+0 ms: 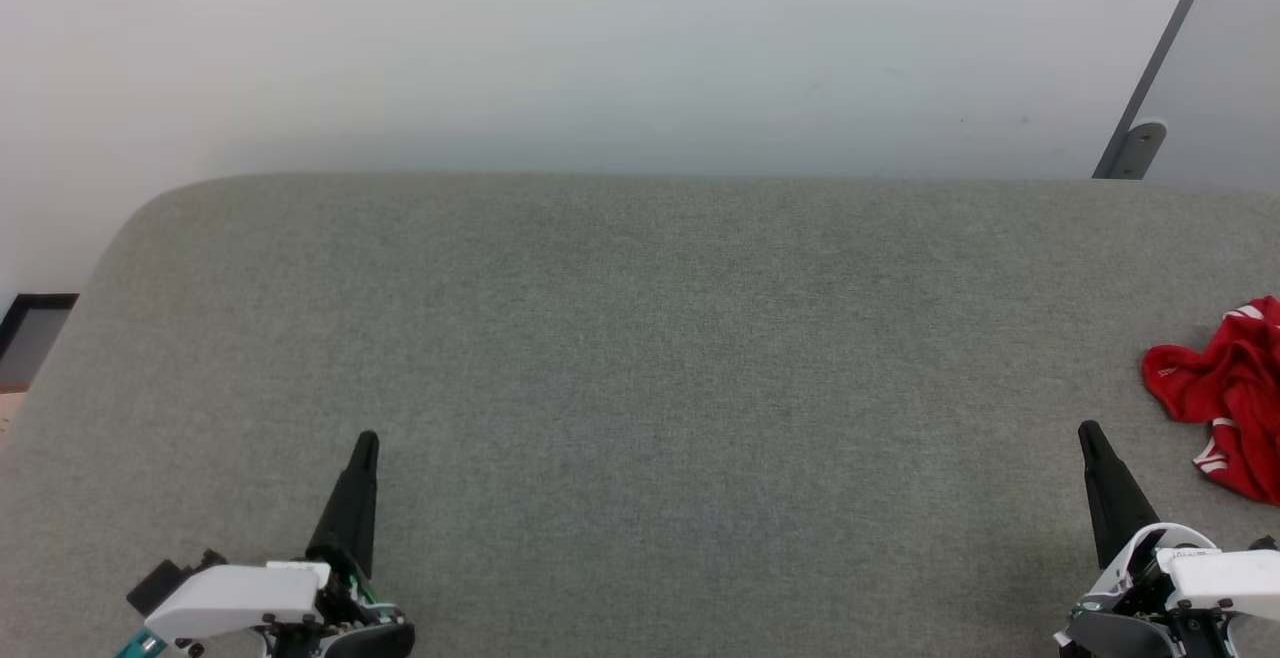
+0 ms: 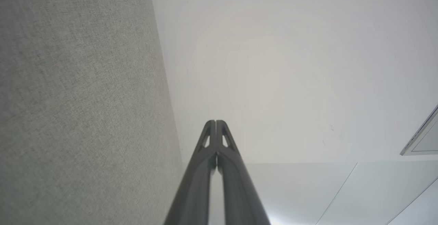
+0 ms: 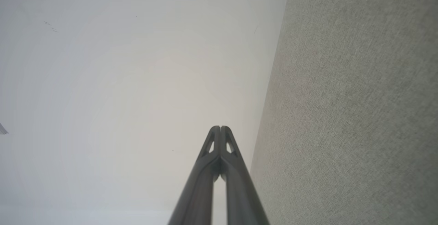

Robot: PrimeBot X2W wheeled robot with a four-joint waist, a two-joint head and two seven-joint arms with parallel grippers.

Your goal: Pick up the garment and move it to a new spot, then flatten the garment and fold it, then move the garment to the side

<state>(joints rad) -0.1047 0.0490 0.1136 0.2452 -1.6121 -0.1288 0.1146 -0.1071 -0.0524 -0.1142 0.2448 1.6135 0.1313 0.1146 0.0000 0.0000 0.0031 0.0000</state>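
The garment lies crumpled on the grey fabric surface at the far right of the head view. It is red cloth with white striped trim, partly cut off by the frame edge, and its chest characters are hidden in the folds. My right gripper is shut and empty at the lower right, just left of and nearer than the garment, not touching it. My left gripper is shut and empty at the lower left, far from the garment. In the wrist views the fingertips of the left gripper and the right gripper meet.
A pale wall rises behind the surface's far edge. A grey slanted metal bar with a bracket stands at the back right. A dark frame sits beyond the rounded left corner of the surface.
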